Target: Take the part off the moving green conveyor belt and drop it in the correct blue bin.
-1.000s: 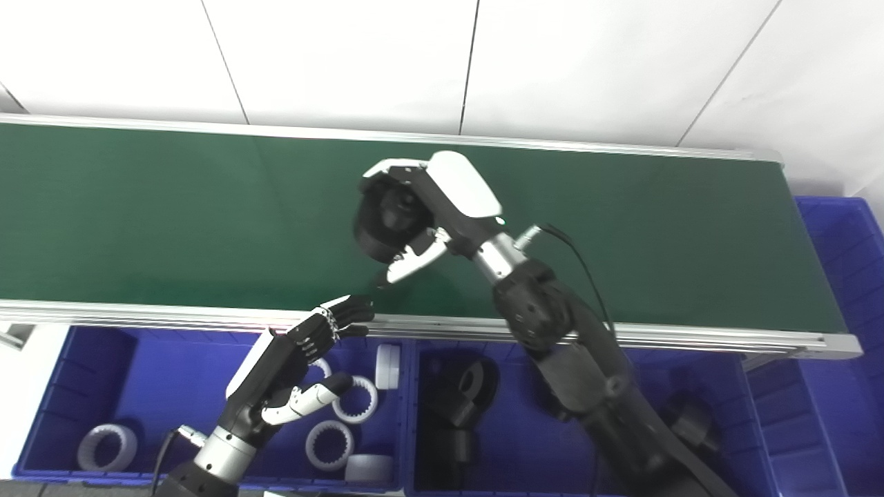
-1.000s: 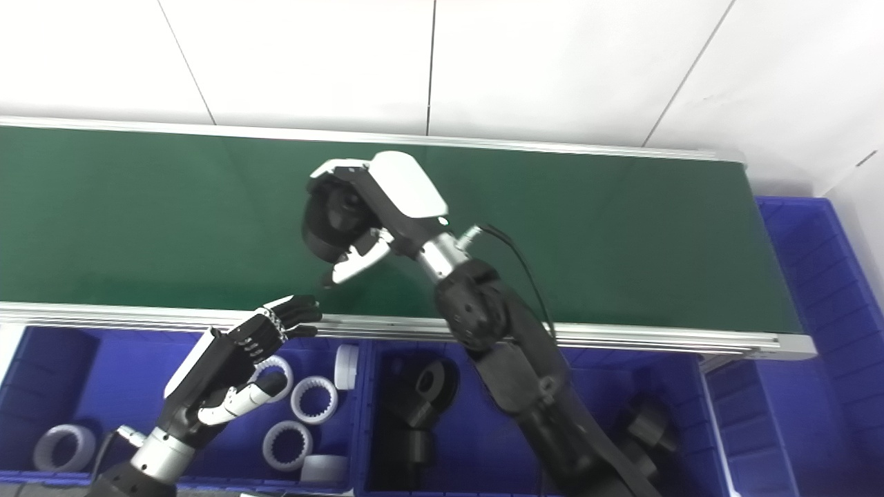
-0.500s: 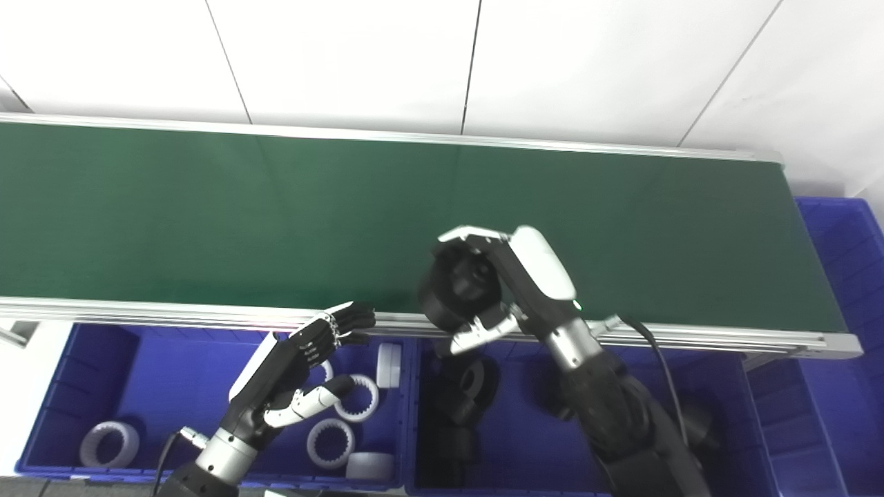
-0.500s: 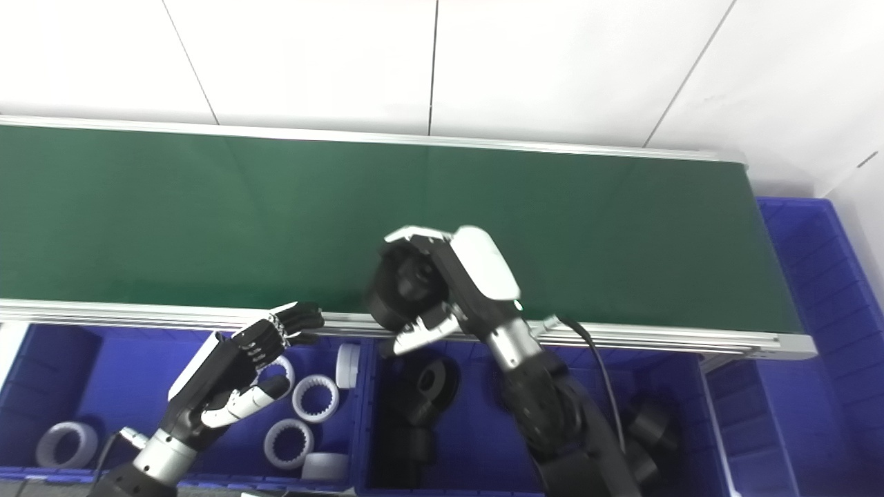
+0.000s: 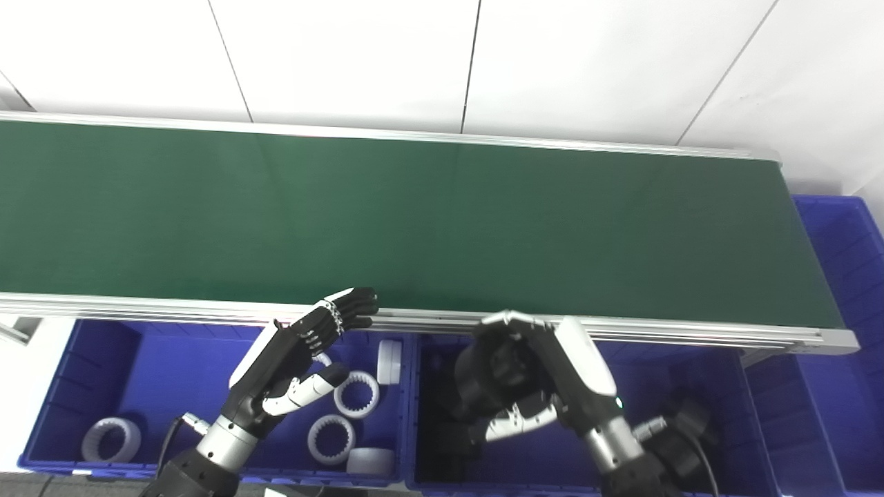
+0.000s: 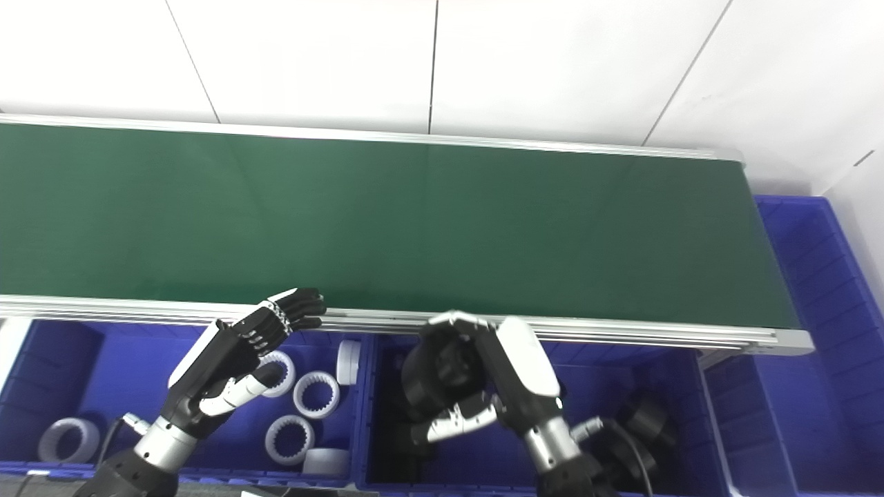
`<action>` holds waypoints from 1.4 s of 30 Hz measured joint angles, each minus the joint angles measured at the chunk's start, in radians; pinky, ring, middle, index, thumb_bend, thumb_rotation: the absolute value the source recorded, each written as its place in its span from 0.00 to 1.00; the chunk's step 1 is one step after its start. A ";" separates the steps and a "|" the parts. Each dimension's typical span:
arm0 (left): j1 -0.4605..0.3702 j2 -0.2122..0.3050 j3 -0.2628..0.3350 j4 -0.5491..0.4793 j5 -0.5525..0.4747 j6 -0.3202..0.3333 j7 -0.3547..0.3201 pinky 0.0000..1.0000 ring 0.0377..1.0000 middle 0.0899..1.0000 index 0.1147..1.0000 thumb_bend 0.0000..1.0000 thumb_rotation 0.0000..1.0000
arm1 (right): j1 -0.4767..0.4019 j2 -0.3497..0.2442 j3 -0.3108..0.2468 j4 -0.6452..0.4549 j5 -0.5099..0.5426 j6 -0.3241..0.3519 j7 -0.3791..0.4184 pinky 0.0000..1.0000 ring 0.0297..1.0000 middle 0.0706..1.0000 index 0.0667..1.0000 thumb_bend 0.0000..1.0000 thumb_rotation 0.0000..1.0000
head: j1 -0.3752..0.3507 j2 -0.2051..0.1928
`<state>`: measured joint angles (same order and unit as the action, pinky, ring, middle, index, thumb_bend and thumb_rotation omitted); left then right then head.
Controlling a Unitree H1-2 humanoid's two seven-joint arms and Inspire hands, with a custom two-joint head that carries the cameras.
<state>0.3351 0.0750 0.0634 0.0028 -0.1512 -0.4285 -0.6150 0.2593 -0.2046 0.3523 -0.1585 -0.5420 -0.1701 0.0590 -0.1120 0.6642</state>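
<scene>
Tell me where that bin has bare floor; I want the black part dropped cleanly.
Bare floor lies behind the right hand, toward the middle bin's far-right corner. Crowded: black parts at the right, more under the held black part.

You have the conveyor belt point(image 5: 414, 221) running behind two side-by-side bins point(image 5: 138, 359), ring parts point(image 5: 356, 395) in the left one.

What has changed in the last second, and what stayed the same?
The right hand, shut on the black part, moved from above the green belt toward the robot, now over the middle blue bin. The left hand stayed open over the white-ring bin.
</scene>
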 measured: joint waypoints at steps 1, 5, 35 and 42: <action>0.000 0.000 0.001 0.000 0.000 0.000 -0.002 0.84 0.86 0.85 0.83 0.45 0.62 | 0.005 0.000 0.000 0.001 0.000 0.000 0.000 0.36 0.44 0.50 0.47 0.50 0.00 | 0.000 0.000; 0.000 -0.001 0.007 0.000 -0.017 0.000 -0.018 0.84 0.86 0.85 0.83 0.45 0.62 | 0.004 0.001 -0.001 0.043 -0.011 -0.006 -0.025 0.36 0.43 0.50 0.47 0.50 0.00 | 0.002 0.006; 0.007 -0.016 0.033 0.000 -0.022 0.000 -0.067 0.85 0.87 0.86 0.84 0.45 0.63 | -0.003 -0.024 0.012 0.089 -0.037 -0.001 0.034 0.74 0.81 0.85 0.85 0.63 0.60 | 0.002 0.014; 0.009 -0.017 0.036 0.000 -0.022 0.000 -0.068 0.84 0.87 0.86 0.84 0.45 0.63 | -0.001 -0.028 0.012 0.084 -0.033 -0.001 0.045 0.77 0.85 0.90 0.89 0.60 0.79 | 0.002 0.012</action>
<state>0.3443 0.0584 0.0994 0.0026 -0.1733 -0.4287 -0.6834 0.2583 -0.2326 0.3643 -0.0749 -0.5748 -0.1708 0.1038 -0.1104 0.6765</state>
